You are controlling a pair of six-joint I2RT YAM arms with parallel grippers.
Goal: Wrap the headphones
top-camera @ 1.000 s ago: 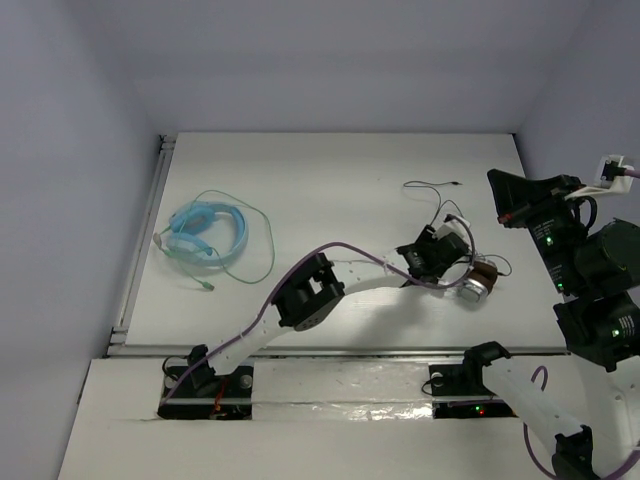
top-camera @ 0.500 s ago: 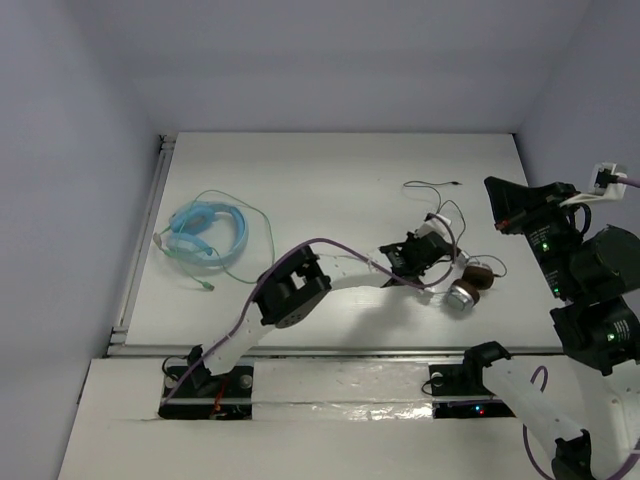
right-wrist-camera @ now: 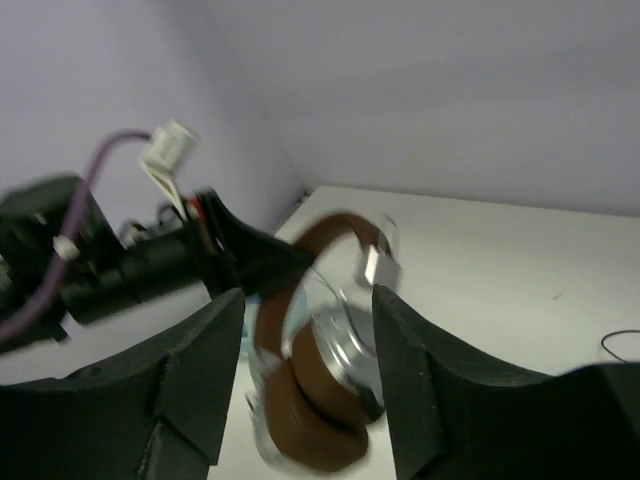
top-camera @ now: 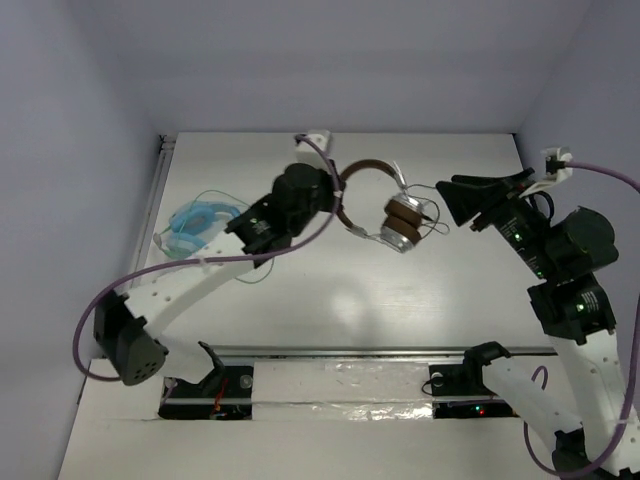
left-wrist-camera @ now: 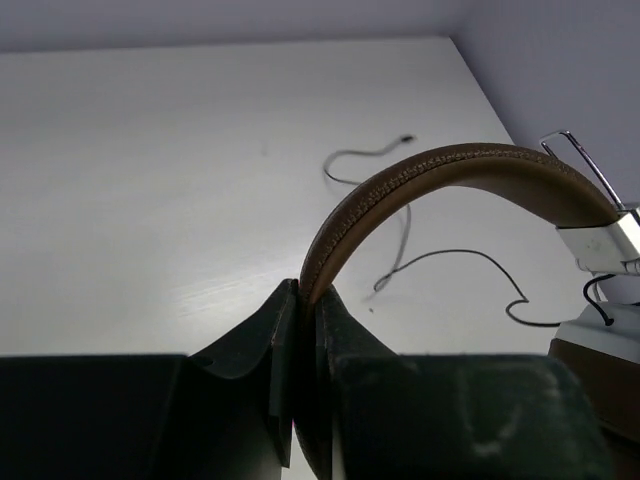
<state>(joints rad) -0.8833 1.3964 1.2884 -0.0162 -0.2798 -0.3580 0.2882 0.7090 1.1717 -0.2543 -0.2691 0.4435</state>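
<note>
With the left gripper (left-wrist-camera: 300, 300) clamped on the band of the headphones (top-camera: 385, 215), hung above the table's (top-camera: 300, 300) far middle, bring the right gripper (right-wrist-camera: 308, 300), fingers spread apart, in for the thin cable (left-wrist-camera: 460, 251) trailing beneath. Mind the dangling ear cups (top-camera: 400, 225) in between. Blue headphones (top-camera: 200, 222) well off to the left, likely no hindrance.

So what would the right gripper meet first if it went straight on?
Probably the headphones, held up by the left gripper dead ahead of the open right gripper; depth unclear.
</note>
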